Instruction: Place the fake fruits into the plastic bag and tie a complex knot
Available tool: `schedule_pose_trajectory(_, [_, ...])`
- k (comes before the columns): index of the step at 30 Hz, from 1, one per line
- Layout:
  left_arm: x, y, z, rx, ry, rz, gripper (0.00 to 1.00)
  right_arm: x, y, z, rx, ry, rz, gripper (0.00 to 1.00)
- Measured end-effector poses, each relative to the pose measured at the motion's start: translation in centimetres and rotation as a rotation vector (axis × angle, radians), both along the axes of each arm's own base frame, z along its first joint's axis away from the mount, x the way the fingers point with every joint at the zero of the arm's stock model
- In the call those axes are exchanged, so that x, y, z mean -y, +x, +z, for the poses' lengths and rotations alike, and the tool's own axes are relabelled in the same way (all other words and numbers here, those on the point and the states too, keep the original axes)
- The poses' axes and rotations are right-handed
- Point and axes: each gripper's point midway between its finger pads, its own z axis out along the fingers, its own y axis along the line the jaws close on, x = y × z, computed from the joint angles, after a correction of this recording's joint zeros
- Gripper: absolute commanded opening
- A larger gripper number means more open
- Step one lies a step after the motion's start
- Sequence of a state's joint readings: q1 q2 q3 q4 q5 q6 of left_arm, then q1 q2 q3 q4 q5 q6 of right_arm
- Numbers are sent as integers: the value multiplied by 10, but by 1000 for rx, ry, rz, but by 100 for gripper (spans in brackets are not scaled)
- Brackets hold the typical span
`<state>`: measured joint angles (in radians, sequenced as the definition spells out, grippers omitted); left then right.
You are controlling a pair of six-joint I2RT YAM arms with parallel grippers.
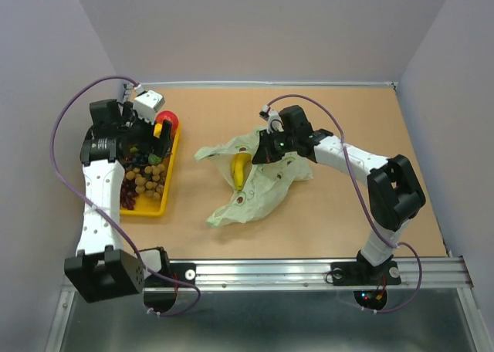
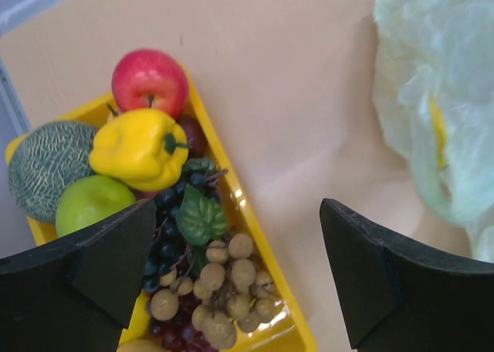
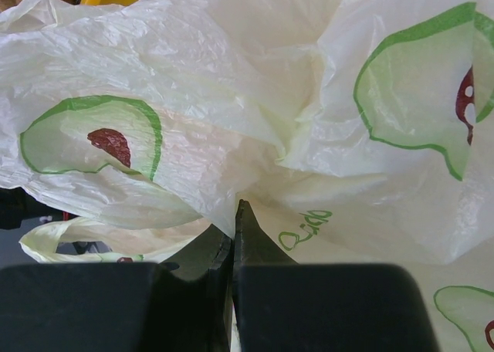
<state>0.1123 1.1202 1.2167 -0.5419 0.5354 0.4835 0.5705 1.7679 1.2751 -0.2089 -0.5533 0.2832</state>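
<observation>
Plastic bag point(image 1: 258, 184), seen from above, lies right of the yellow tray point(image 1: 154, 211), with a banana point(image 1: 241, 170) inside. Left wrist view: left gripper point(image 2: 238, 248) spread wide above the tray's fake fruits point(image 2: 143, 147). Right wrist view: right gripper point(image 3: 233, 219) pinched closed on bag film.

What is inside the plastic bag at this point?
One yellow banana lies in the open mouth of the plastic bag. The crumpled film hides the rest of the inside, so other fruit there cannot be ruled out.
</observation>
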Motion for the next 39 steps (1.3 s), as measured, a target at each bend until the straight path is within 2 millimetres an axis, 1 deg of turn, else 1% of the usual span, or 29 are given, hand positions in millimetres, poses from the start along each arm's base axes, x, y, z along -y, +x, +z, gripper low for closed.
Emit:
schedule_pose_trajectory(3, [-29, 6, -34, -123, 60, 10, 98, 0, 0, 0, 0, 0, 0, 0])
schedule_pose_trajectory(4, [-34, 5, -43, -152, 78, 6, 98, 0, 0, 0, 1, -1, 0, 0])
schedule_pose_trajectory(6, [-50, -4, -62, -227, 128, 0, 97, 0, 0, 0, 4, -2, 2, 0])
schedule_pose_trajectory(9, [-66, -20, -75, -275, 222, -24, 97, 1, 1, -1, 15, -8, 4, 1])
schedule_pose_trajectory(13, [-76, -44, -94, -330, 327, -64, 97, 1, 2, -1, 24, -11, 9, 0])
schedule_pose_trajectory(14, [-77, -47, -98, -340, 338, -71, 94, 1, 2, -1, 23, -11, 10, 0])
schedule_pose_trajectory(16, [-81, -52, -109, -370, 367, -85, 92, 1, 1, -1, 22, -9, 12, 0])
schedule_pose_trajectory(18, [-85, -55, -120, -403, 390, -92, 90, 1, 0, -1, 20, -7, 15, 0])
schedule_pose_trajectory(22, [-93, -53, -139, -456, 413, -88, 86, 0, 0, -1, 18, -5, 18, 1])
schedule_pose_trajectory(26, [-100, -47, -146, -468, 432, -73, 80, 0, 0, -1, 17, -5, 19, 0])
schedule_pose_trajectory(29, [-101, -43, -150, -472, 434, -69, 66, 0, 0, -1, 17, -5, 19, 0])
schedule_pose_trajectory(30, [-102, -43, -152, -474, 433, -68, 56, 0, 0, -1, 17, -5, 19, 0])
schedule_pose_trajectory(31, [-102, -43, -154, -477, 431, -66, 50, 0, 0, -1, 18, -5, 19, 0])
schedule_pose_trajectory(32, [-102, -43, -157, -485, 428, -67, 41, 0, 0, -1, 18, -6, 19, 1])
schedule_pose_trajectory(35, [-101, -44, -161, -500, 421, -69, 25, 0, 0, -1, 20, -7, 20, 0])
schedule_pose_trajectory(36, [-100, -44, -161, -501, 416, -71, 15, 1, 0, -1, 20, -7, 20, 0])
schedule_pose_trajectory(37, [-100, -45, -161, -503, 414, -73, 10, 1, 0, -1, 21, -7, 21, 0])
schedule_pose_trajectory(38, [-98, -46, -161, -507, 408, -78, 3, 1, 0, -1, 22, -8, 21, 0])
schedule_pose_trajectory(39, [-96, -48, -161, -512, 399, -81, 1, 1, 0, -1, 23, -8, 22, 1])
